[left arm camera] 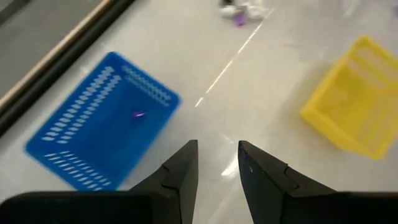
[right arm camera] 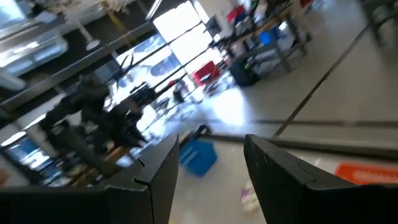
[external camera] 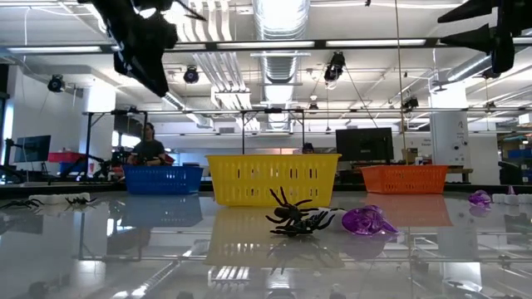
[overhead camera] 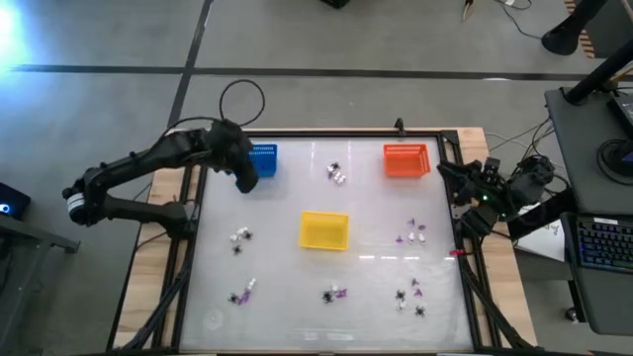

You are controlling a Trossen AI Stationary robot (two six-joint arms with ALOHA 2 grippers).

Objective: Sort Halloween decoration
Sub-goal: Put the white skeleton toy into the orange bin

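Looking down from above, no words or labels can be read anywhere. The table holds 3 little baskets: a blue basket at the back left, an orange basket at the back right, and a yellow basket in the middle. The Halloween decoration is lots of tiny pieces in small heaps all over the table: black spidery ones, purple ones and white ones. The left gripper hangs just beside the blue basket. The right gripper waits at the right edge of the table, near the orange basket.

From table height, a black spider lies next to a shiny purple piece, in front of the yellow basket. More spiders sit far off on the left. A person stands in the room behind.

The left wrist camera shows the left gripper's fingers a little apart with nothing between them. One tiny purple bit lies inside the blue basket.

The right wrist camera shows the right gripper's fingers partly apart and holding nothing.
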